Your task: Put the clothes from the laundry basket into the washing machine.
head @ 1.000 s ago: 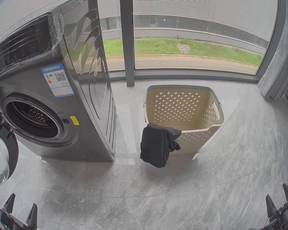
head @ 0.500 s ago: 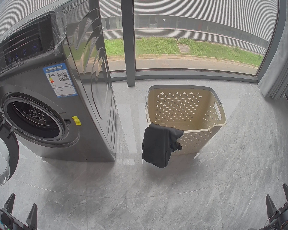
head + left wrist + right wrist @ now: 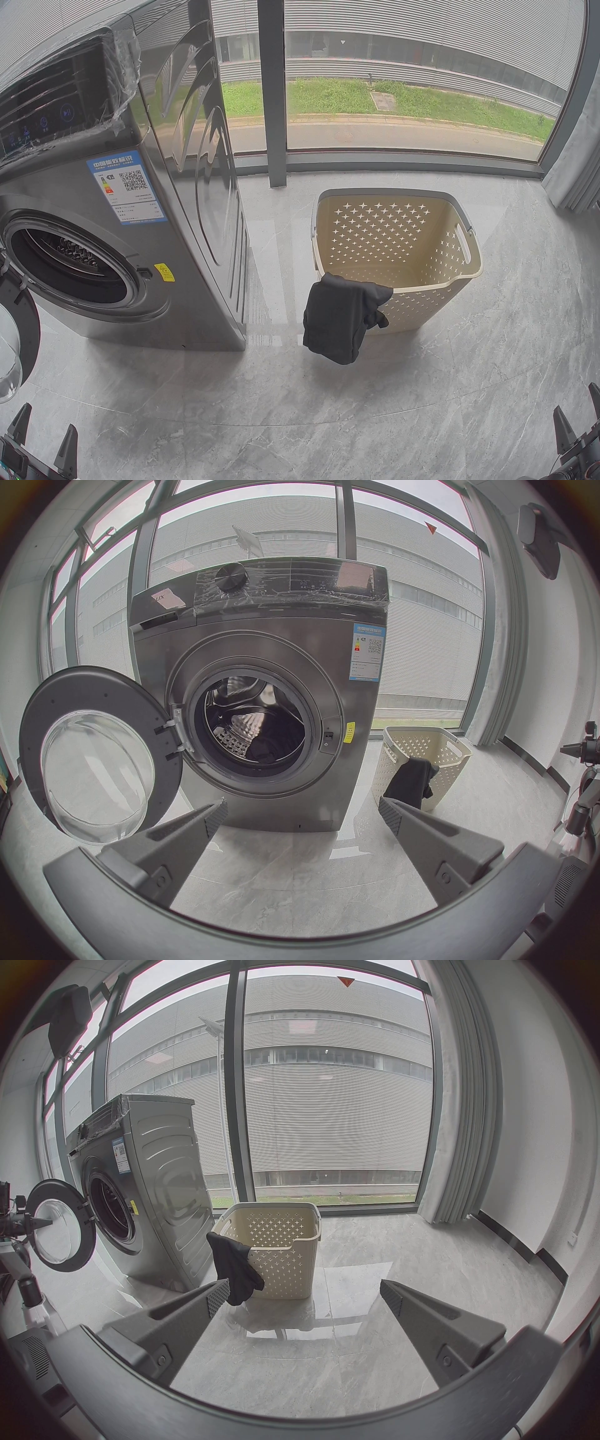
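Whole head view shifts a bit versus a second back: washing machine (image 3: 187,187) and laundry basket (image 3: 400,193) both sit slightly lower and further right in frame, so it's the camera moving, not the things. Both grippers keep the same spots at the near edge. Left gripper (image 3: 48,417) is near left, low over the floor (image 3: 281,406), fingers spread wide, holding nothing. Right gripper (image 3: 576,398) is near right, same: wide, empty. Both are well apart from the basket, likely parked while the base lines up. Dark garment (image 3: 340,319) hangs over the basket's near-left rim corner, a little inside and most of it draped down the outer wall; can't tell if the lower end touches the floor. That overhang looks like the easiest grab, since the cloth bunches at the rim. The basket stands upright on the floor right of the machine, near the window (image 3: 406,94). Machine door (image 3: 94,755) is swung fully open to the left, so the drum (image 3: 69,265) mouth is free for loading. Something dark sits inside the drum in the left wrist view, can't tell what. Step, by my read: approach, no grasp yet.
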You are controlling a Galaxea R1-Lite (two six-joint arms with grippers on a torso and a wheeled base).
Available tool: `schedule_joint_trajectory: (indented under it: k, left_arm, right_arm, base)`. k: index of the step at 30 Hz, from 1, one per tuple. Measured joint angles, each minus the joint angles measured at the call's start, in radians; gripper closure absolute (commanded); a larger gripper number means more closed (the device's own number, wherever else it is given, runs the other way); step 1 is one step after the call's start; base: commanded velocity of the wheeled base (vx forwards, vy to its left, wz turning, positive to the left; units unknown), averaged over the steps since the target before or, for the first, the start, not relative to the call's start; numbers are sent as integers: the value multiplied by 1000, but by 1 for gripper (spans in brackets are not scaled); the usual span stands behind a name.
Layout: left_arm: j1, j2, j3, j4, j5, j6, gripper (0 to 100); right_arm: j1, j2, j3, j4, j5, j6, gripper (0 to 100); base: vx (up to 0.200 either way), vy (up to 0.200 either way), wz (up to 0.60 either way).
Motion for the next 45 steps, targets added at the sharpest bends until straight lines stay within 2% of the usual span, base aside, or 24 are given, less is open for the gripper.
schedule_joint_trajectory:
  k: [12,18,21,25,29,32,37,45]
  left_arm:
    - [0,0,0,0,0,-2,0]
    - [-1,0,0,0,0,-1,0]
    - [-1,0,0,0,0,-1,0]
    - [0,0,0,0,0,-1,0]
    - [0,0,0,0,0,-1,0]
    - [0,0,0,0,-1,0,0]
    - [0,0,0,0,-1,-1,0]
    - [0,0,0,0,-1,-1,0]
  right_arm:
    - [0,0,-1,-17,5,14,0]
    - [19,30,-85,-55,10,58,0]
    - [35,107,-113,-69,19,58,0]
    - [57,251,-126,-120,30,30,0]
    - [95,431,-133,-209,37,18,0]
    - [138,566,-138,-282,33,27,0]
    - [245,815,-151,-429,-11,84,0]
    - [483,1213,-223,-618,-146,254,0]
  base:
    - [0,0,0]
    - [0,0,0]
    - [0,0,0]
    - [0,0,0]
    - [0,0,0]
    - [0,0,0]
    - [0,0,0]
    - [0,0,0]
